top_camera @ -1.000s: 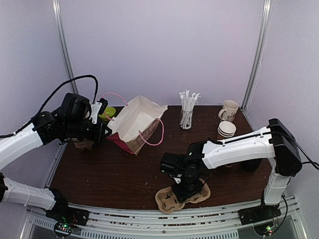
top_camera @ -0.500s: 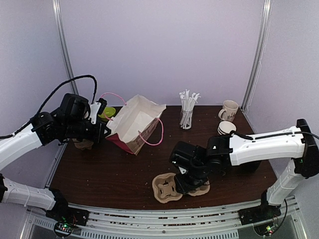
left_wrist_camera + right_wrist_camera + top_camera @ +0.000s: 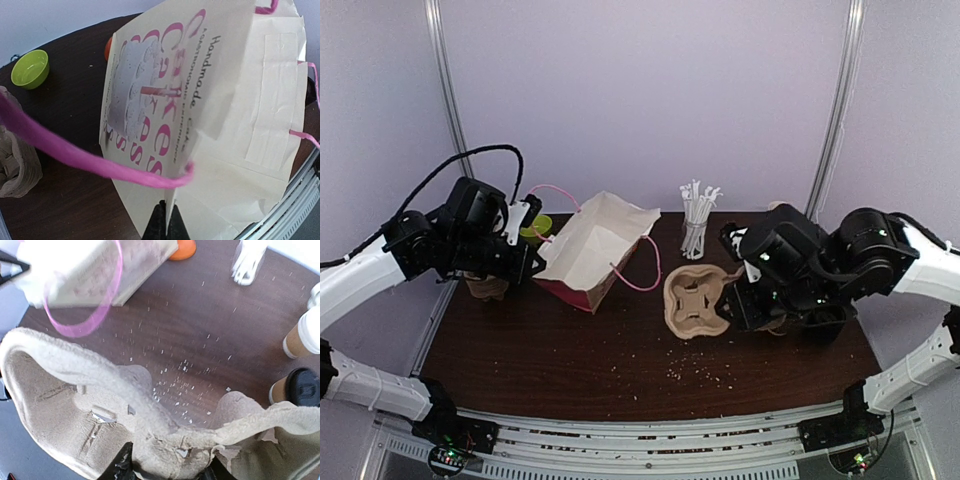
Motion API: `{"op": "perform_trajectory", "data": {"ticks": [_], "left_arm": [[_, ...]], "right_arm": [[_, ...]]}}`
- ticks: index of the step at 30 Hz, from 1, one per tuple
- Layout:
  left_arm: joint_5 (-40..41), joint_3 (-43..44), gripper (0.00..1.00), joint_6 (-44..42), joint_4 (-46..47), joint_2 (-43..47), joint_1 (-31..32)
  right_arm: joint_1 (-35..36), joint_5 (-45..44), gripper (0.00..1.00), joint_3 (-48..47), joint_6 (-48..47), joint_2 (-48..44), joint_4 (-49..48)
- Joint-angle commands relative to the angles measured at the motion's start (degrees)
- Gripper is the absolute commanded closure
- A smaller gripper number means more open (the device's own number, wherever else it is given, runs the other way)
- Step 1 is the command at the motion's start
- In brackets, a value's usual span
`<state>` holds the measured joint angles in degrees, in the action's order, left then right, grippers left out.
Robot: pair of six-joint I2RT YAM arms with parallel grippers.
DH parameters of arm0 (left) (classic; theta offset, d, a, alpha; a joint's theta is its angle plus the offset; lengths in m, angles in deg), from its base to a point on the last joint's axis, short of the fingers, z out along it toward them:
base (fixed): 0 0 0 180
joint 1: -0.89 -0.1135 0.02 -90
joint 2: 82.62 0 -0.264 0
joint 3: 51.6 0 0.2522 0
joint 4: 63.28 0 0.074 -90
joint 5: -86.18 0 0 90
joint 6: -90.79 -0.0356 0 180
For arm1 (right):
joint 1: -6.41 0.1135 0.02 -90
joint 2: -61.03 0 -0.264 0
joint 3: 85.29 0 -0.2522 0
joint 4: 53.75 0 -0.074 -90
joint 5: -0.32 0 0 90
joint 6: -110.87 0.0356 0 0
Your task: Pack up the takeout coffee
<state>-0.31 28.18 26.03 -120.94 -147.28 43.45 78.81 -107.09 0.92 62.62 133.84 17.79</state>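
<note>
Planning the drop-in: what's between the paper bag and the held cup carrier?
In the top view, only the pink handle loop, over the dark table, separates the paper bag from the cup carrier.

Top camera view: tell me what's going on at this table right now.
The left gripper is pinched shut on the edge of the paper bag. The right gripper grips a pulp cup carrier, held tilted above the table. The lidded takeout coffee stands on the table, not yet packed.
</note>
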Motion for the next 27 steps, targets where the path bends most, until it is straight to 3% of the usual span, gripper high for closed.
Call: {"op": "perform_trajectory", "data": {"ticks": [1, 4, 10, 17, 27], "left_arm": [[1.7, 3.86, 1.0, 2.0, -3.53, -3.72, 6.72], [4.98, 6.22, 1.0, 3.27, -5.19, -6.7, 11.04], [6.45, 11.69, 1.0, 3.85, -7.69, -10.92, 13.98], [3.37, 17.82, 1.0, 6.6, -7.87, -14.55, 14.44], [-5.27, 28.19, 1.0, 18.93, -12.05, -18.73, 14.96]], "right_arm": [[0.33, -9.78, 0.62, -8.62, -4.88, 0.58, 10.78], [0.34, -11.99, 0.62, -14.68, -7.24, 2.32, 14.68], [0.37, -13.45, 0.62, -26.1, -11.62, 6.31, 19.55], [0.51, -9.49, 0.62, -31.35, -15.59, 10.94, 19.36], [0.46, -8.42, 0.62, -39.86, -19.11, 12.42, 20.01]]}}
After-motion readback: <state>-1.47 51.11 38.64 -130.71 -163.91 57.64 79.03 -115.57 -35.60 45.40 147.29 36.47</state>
